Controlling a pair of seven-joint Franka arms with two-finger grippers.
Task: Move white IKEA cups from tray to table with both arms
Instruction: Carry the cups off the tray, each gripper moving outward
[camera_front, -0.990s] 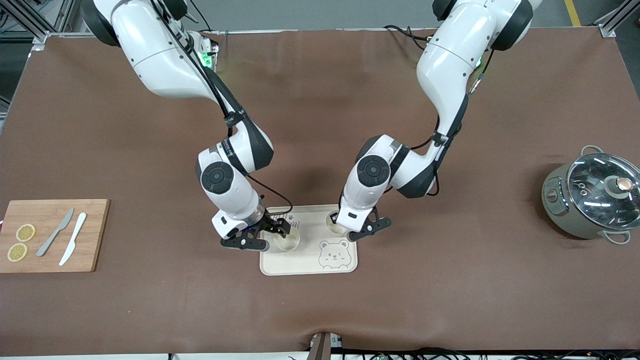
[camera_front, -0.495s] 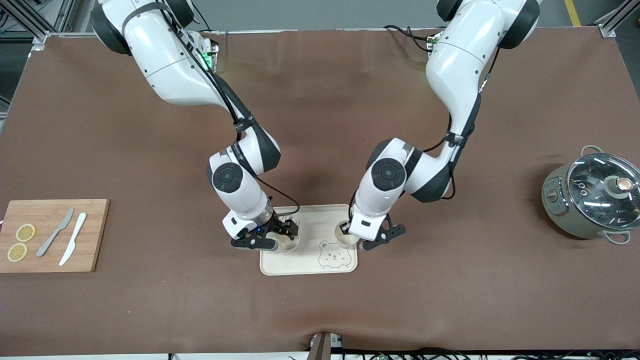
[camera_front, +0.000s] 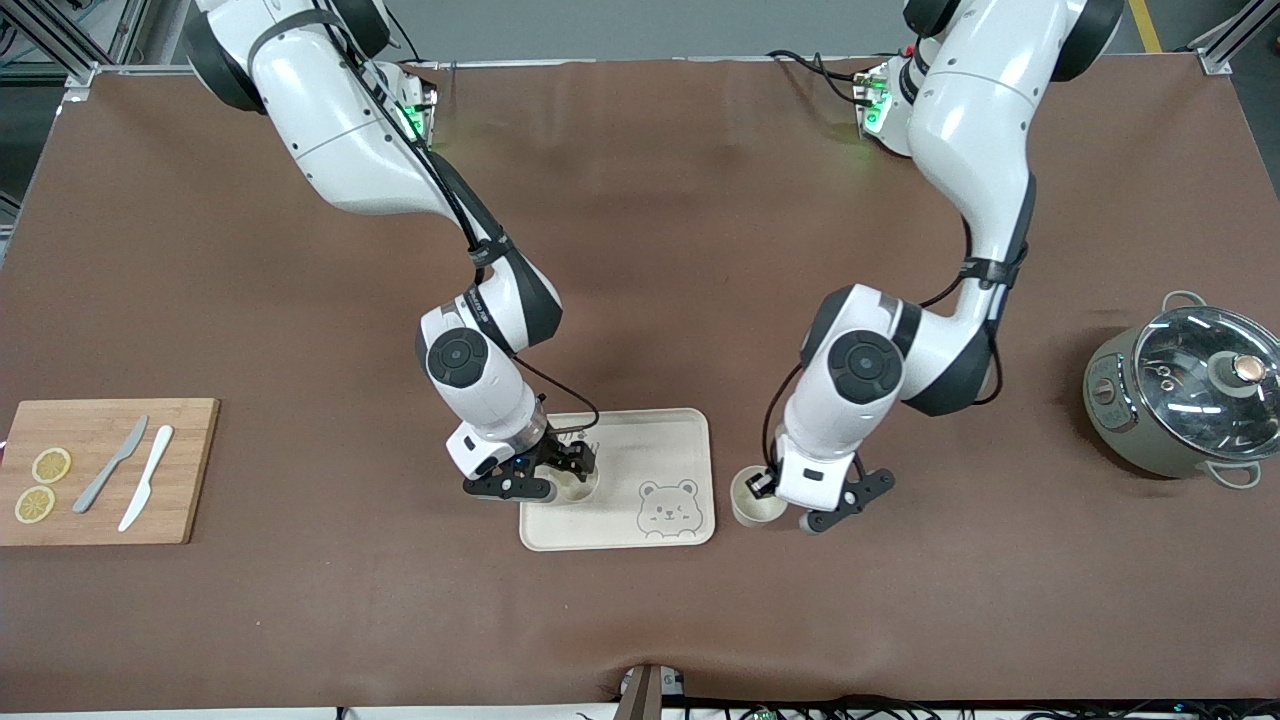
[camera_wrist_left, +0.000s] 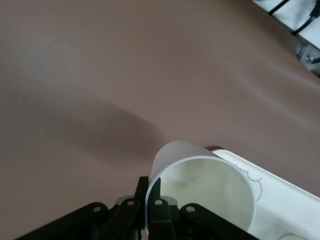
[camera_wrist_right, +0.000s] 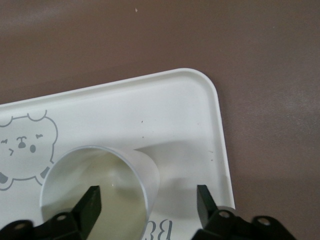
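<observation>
Cups first: one small off-white handleless tumbler (camera_front: 757, 497) is pinched by its rim in the left gripper (camera_front: 790, 500), over the brown table cover (camera_front: 900, 600) just beside the cream rectangular bear tray (camera_front: 675, 430), toward the left arm's end. Its twin tumbler (camera_front: 577, 487) stands on the tray's corner toward the right arm's end, between the spread fingers (camera_wrist_right: 90, 207) of the right gripper (camera_front: 560, 480), which do not touch it.
</observation>
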